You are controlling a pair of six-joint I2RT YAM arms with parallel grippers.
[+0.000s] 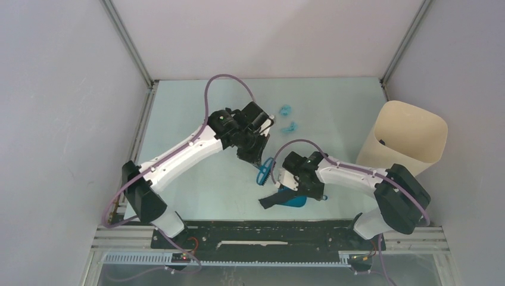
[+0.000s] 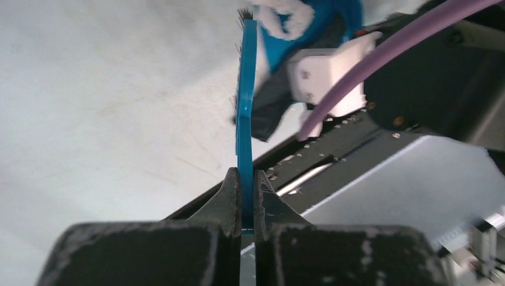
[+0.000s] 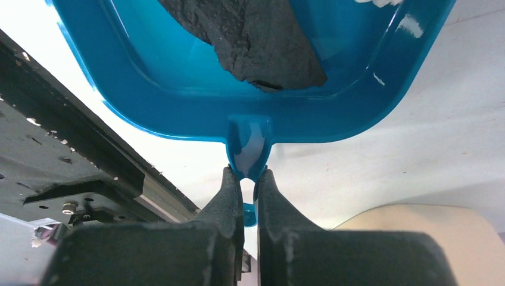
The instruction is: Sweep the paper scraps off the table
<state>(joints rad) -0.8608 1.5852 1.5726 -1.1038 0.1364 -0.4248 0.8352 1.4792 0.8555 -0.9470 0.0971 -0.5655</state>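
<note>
the left gripper (image 2: 243, 199) pinches the thin blue brush (image 2: 245, 101), fingers nearly together; the brush hangs just beside the dustpan (image 3: 149, 101), at its far left; the right gripper (image 3: 250, 187) clamps the dustpan's handle tab, fingers narrow; a black paper scrap (image 3: 250, 42) lies inside the dustpan; two light blue paper scraps (image 1: 286, 110) sit on the table (image 1: 333, 107) well beyond the dustpan; a beige bin (image 1: 411, 137) stands right of the dustpan
</note>
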